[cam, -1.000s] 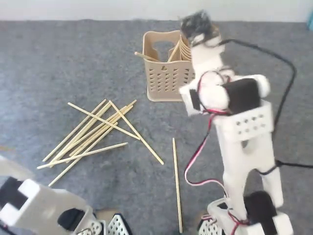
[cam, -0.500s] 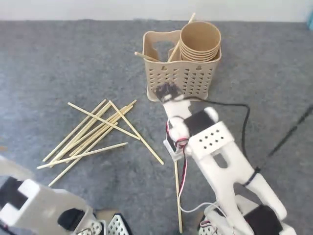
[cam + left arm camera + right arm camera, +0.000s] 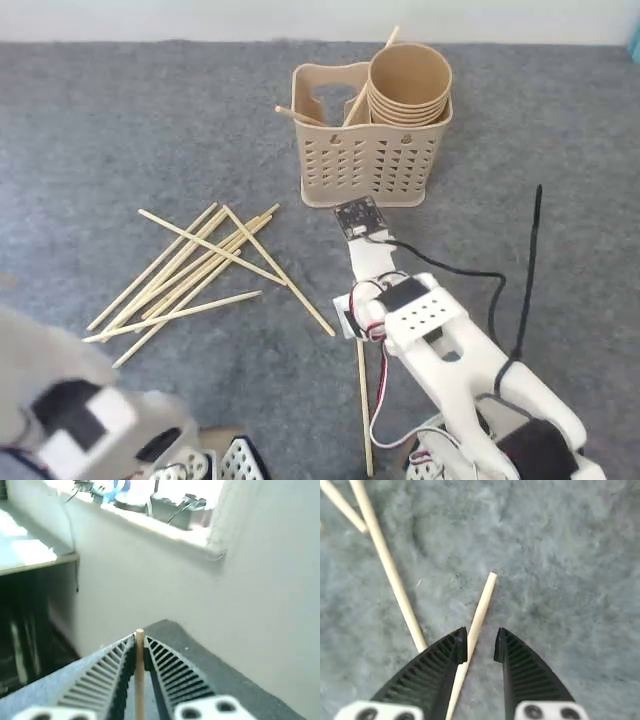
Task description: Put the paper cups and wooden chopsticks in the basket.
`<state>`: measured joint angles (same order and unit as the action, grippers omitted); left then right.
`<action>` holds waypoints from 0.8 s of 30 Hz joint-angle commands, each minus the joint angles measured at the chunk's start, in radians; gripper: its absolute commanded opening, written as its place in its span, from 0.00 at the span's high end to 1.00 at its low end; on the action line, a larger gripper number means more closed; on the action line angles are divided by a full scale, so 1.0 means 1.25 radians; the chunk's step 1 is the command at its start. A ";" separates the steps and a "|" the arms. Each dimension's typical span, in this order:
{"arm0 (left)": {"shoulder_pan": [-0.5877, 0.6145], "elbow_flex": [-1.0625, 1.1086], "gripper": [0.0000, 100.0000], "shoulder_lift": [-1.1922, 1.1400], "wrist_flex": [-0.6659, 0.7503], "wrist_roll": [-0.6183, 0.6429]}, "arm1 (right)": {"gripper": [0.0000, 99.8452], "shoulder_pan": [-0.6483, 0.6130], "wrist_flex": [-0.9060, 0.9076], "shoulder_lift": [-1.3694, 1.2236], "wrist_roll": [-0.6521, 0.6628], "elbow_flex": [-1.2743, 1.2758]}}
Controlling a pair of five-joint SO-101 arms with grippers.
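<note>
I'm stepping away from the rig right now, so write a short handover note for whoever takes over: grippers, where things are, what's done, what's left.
Left gripper: shut on one chopstick, pointing towards a wall.
Right gripper: open, low over the grey mat, with the lone chopstick lying between its fingers, not gripped.
Basket: a stack of paper cups in one compartment, a few chopsticks in the other.
Done: the cups are in.
Left: the gripped chopstick, the lone chopstick, and the pile on the mat.
</note>
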<state>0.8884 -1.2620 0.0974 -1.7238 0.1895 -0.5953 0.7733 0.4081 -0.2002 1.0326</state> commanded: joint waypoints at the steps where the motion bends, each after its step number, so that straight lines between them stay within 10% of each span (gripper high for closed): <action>1: -0.066 -0.018 0.99 0.110 -0.026 -0.023 | 0.89 -0.003 -0.058 0.041 -0.028 0.012; 14: -0.190 0.294 0.99 0.361 -0.021 -0.095 | 0.89 -0.003 -0.233 -0.072 -0.027 0.026; 24: -0.218 0.575 0.99 0.561 0.137 -0.099 | 0.92 0.029 -0.058 -0.267 -0.080 -0.179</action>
<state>0.6183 -0.6636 0.7495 -1.6364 0.0775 -0.5785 0.6813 0.1059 -0.2785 0.8592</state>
